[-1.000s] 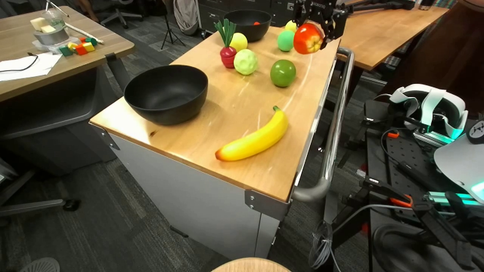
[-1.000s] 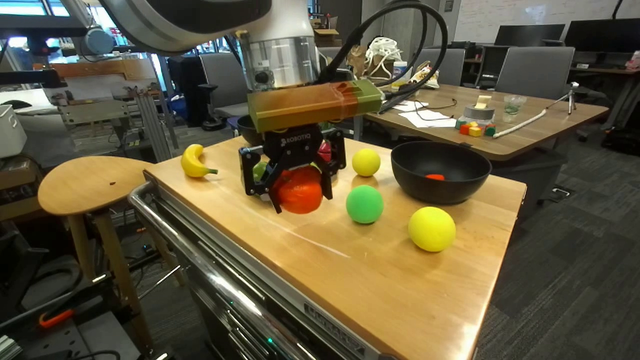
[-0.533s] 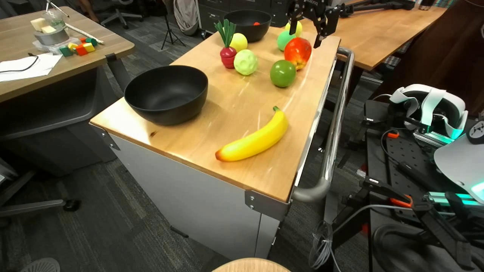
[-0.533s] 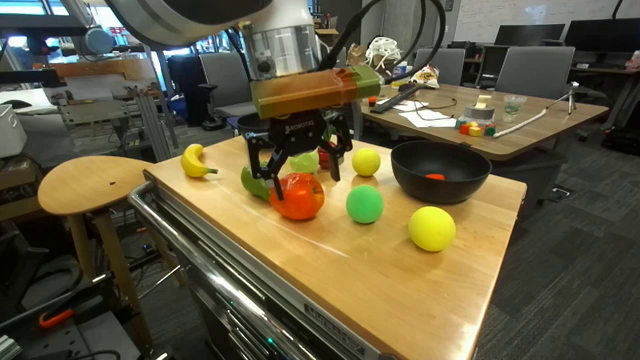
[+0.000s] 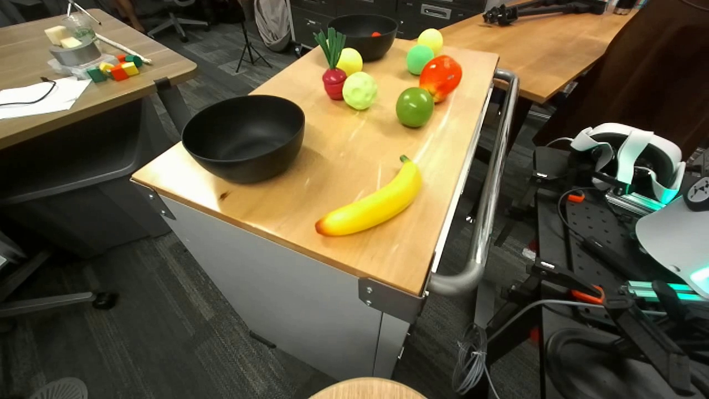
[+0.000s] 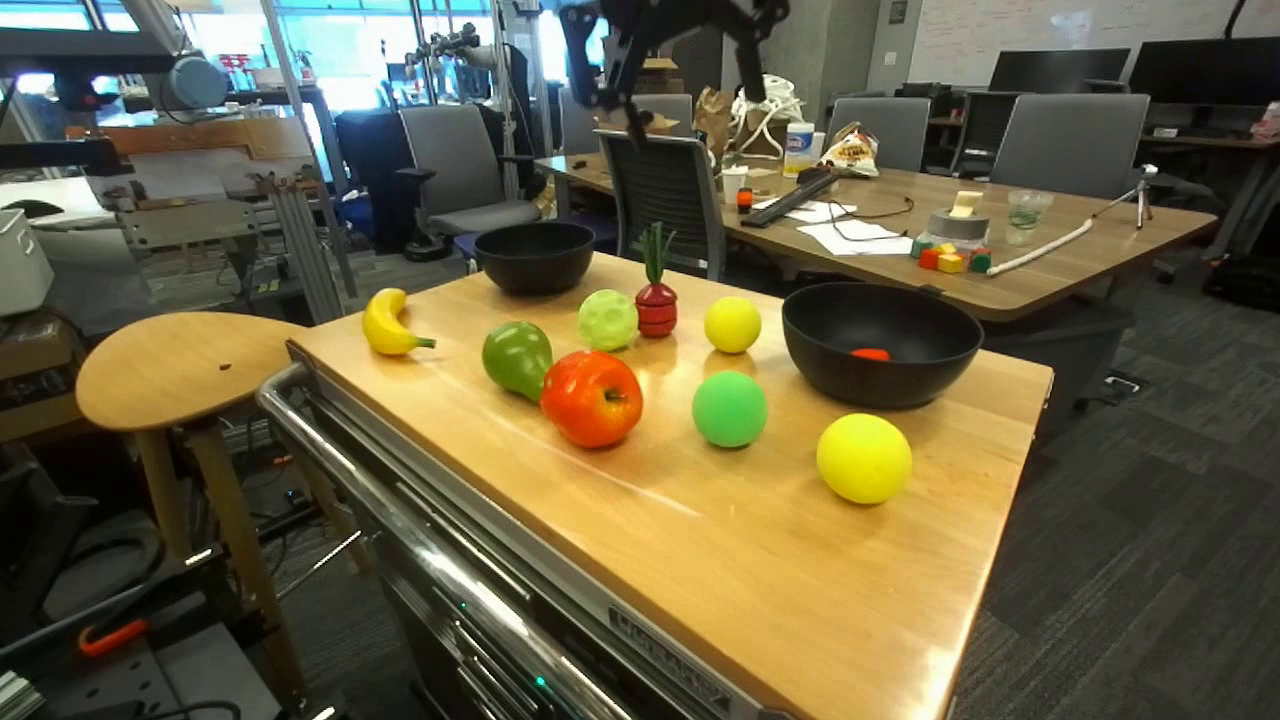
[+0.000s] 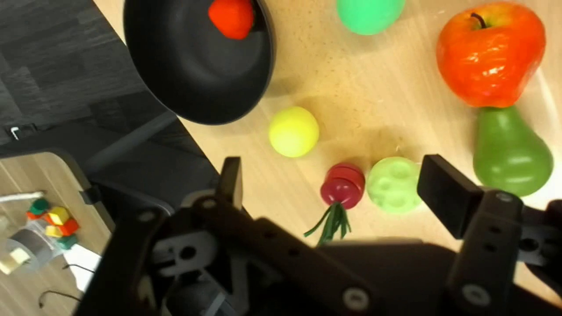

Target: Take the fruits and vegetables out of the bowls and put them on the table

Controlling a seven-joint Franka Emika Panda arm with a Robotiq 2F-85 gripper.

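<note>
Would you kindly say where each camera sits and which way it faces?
An exterior view: high beside the shiny metal handle, facing diagonally across the light wooden tabletop; the open black gripper shows.
An exterior view: high, behind the long yellow banana, facing along the tabletop's length; gripper out of frame.
Wrist view: on the wrist, facing down past the gripper's dark fingers onto the tabletop.
Both exterior views share the banana; all three show the glossy red apple.

This looks like an office-style lab — grey chairs (image 6: 1070, 145), monitors (image 6: 1058, 72), a whiteboard (image 6: 1080, 22) and carpet (image 5: 166, 327) tell the office, a white headset (image 5: 634, 152) and coiled cable (image 5: 469, 354) the lab.
</note>
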